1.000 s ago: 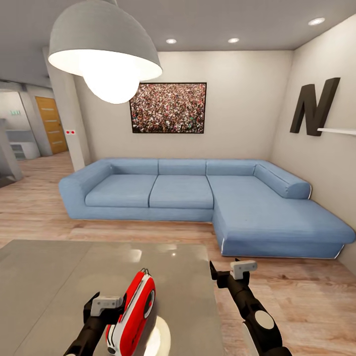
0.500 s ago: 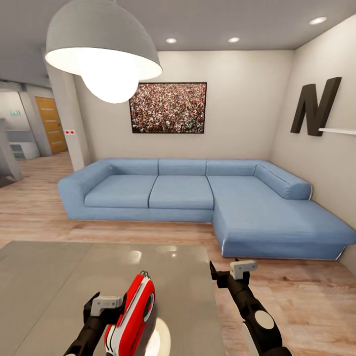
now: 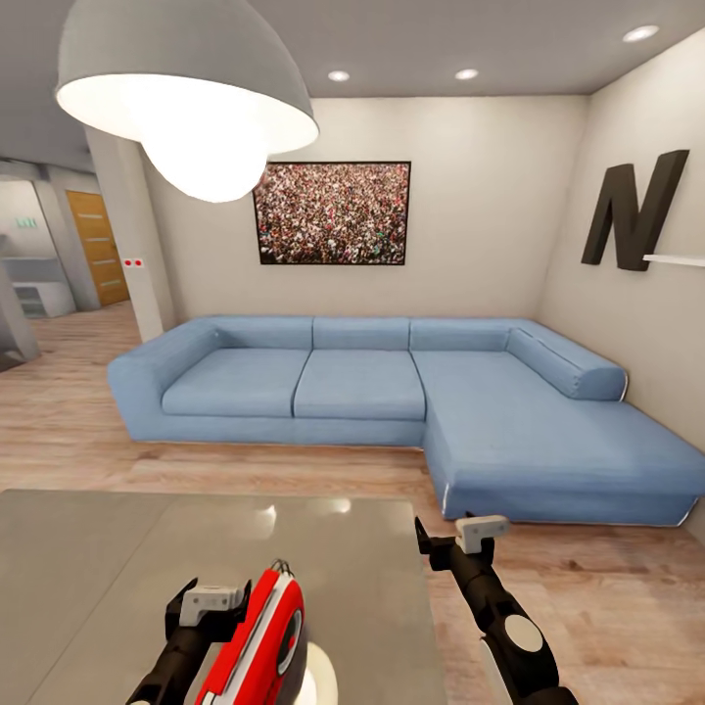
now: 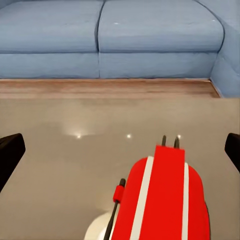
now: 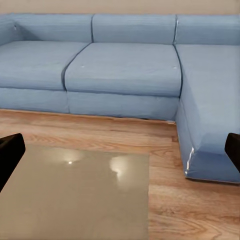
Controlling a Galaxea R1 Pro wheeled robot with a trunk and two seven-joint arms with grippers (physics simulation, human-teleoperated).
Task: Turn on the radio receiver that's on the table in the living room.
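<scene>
The radio receiver (image 3: 262,634) stands on edge on the glossy grey table (image 3: 108,558), with its red face turned right, white stripes on its side and a thin wire handle at its far end. My left gripper (image 3: 211,609) is open just left of the radio. In the left wrist view the radio receiver (image 4: 165,200) lies low between the spread fingers (image 4: 10,155), with no contact visible. My right gripper (image 3: 452,544) is open and empty, hovering over the table's right edge. In the right wrist view the fingertips (image 5: 10,150) frame the table (image 5: 75,200).
A blue L-shaped sofa (image 3: 392,382) stands beyond the table across a strip of wood floor (image 3: 587,607). A crowd picture (image 3: 333,213) and a dark letter N (image 3: 632,211) hang on the beige walls. A big grey pendant lamp (image 3: 186,88) hangs at upper left. A hallway opens far left.
The whole picture has shifted: the camera moved forward, so the table and radio now show lower and nearer. Both grippers keep their pose and stay open.
</scene>
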